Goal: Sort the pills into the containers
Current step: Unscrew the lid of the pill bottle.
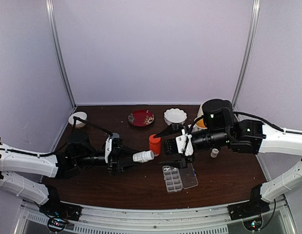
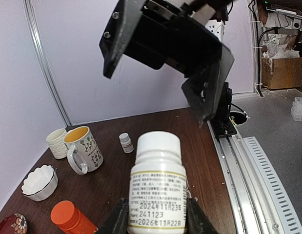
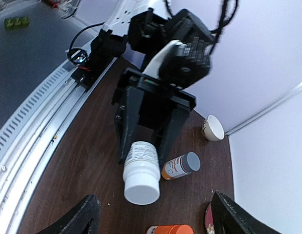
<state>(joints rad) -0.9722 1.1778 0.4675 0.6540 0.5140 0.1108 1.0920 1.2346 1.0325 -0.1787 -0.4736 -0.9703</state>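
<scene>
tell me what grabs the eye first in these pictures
A capped white bottle, gripped sideways in the left end effector at mid-table, points at the open right end effector facing it. An orange bottle stands just behind that gap, and a clear pill box lies open nearer the front edge.

The white bottle [image 2: 157, 161] looks like smooth, slightly glossy plastic with a printed paper label. The table [image 2: 111, 180] is dark wood-grain with a dull sheen, and the pill box [image 1: 172, 178] is clear, shiny plastic.
</scene>
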